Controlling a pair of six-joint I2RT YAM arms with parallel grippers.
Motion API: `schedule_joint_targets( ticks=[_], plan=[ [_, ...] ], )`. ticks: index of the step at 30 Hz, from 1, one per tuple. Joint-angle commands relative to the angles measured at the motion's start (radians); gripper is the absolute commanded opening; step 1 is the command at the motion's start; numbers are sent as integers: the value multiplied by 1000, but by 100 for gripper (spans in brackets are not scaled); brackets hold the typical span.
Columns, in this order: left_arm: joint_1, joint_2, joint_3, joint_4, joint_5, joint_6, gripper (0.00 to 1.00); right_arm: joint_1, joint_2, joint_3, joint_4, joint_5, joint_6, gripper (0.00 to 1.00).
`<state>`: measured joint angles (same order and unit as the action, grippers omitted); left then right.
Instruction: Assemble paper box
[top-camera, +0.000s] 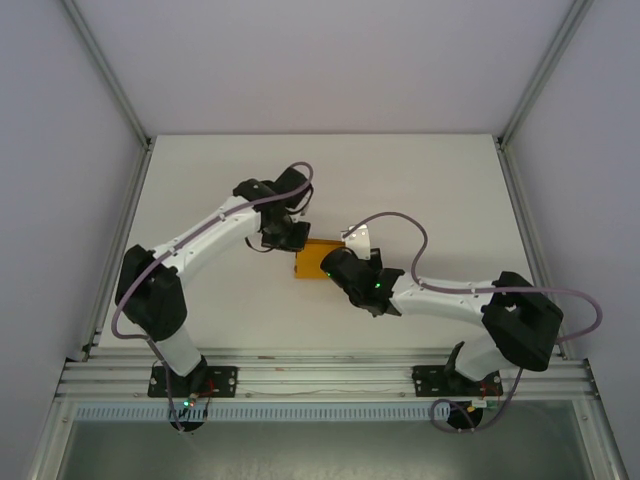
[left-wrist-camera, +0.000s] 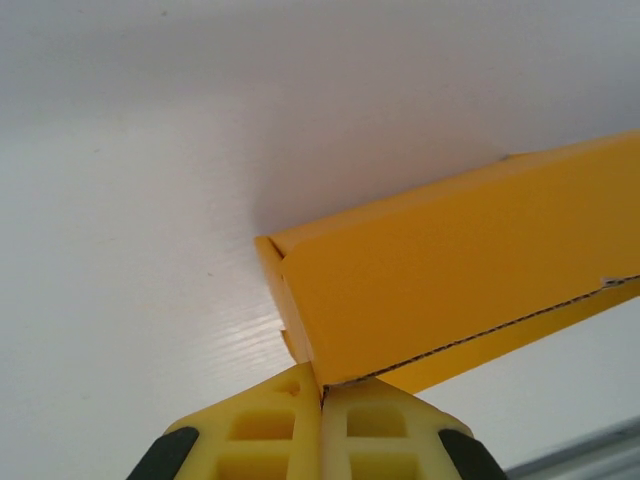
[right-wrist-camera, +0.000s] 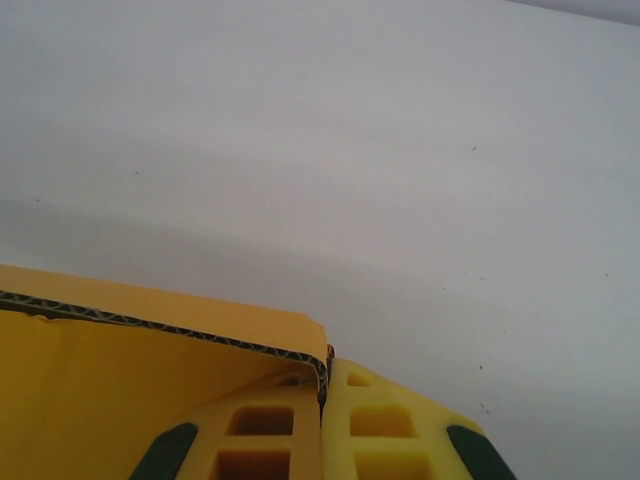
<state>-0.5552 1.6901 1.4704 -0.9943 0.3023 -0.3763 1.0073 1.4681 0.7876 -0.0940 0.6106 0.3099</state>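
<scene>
Left arm (top-camera: 205, 235) and right arm (top-camera: 450, 295), white jointed links with black housings and looped purple cables, reached inward from the near edge and met mid-table. Between them sat the paper box (top-camera: 318, 258), bright orange-yellow thin corrugated card, partly folded with walls raised, about table centre.

Left gripper (left-wrist-camera: 321, 390): yellow fingers pressed together, nipping a corner of the box on its left side, where a long wall met a short end flap. Right gripper (right-wrist-camera: 325, 365): likewise drawn tight, clamped on the top edge of a standing wall at the right. The card's fluted edge ran down into the seam between the fingers.

Judgement: the opposed pinches braced the box from both sides, so a panel could be bent without the card sliding.

Enclosure: plain pale walls. White matte table (top-camera: 420, 190), soft shadow beside the box, a few faint specks. Aluminium frame posts (top-camera: 540, 70) stood at the far corners. A slotted aluminium rail (top-camera: 330, 378) along the near edge carried both bases.
</scene>
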Motion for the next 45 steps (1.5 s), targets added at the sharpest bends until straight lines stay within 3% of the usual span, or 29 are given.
schedule_joint_targets(
  ticks=[1, 3, 6, 7, 8, 10, 13, 19, 23, 35, 42, 45],
  plan=[
    [8, -29, -17, 89, 239, -37, 0, 1, 63, -39, -171, -88, -23, 0],
    [11, -19, -19, 76, 254, -29, 0, 1, 66, -40, -170, -79, -26, 0],
    [8, -9, -23, 20, 100, -22, 0, 1, 50, -44, -160, -88, -30, 0],
    [8, -10, -27, -1, 17, -23, 12, 1, 39, -50, -147, -96, -35, 0],
    [8, -14, -31, -11, -33, -20, 33, 1, 30, -56, -138, -102, -41, 0],
    [5, -26, -45, -13, -103, -20, 59, 1, 16, -62, -133, -107, -46, 0],
    [2, -47, -65, 5, -125, -8, 65, -1, -1, -62, -131, -112, -57, 0],
    [-6, -69, -85, 45, -138, 22, 62, -12, -30, -8, -209, -192, -58, 0],
    [-6, -77, -90, 56, -159, 38, 53, -35, -66, 11, -258, -245, -52, 0],
    [-8, -72, -102, 110, -152, 95, 43, -79, -107, 61, -321, -371, -55, 0],
    [-10, -60, -99, 119, -130, 118, 28, -90, -72, 55, -322, -404, -45, 0],
    [-15, -59, -87, 121, -144, 116, 15, -89, -63, 55, -323, -404, -47, 0]
  ],
)
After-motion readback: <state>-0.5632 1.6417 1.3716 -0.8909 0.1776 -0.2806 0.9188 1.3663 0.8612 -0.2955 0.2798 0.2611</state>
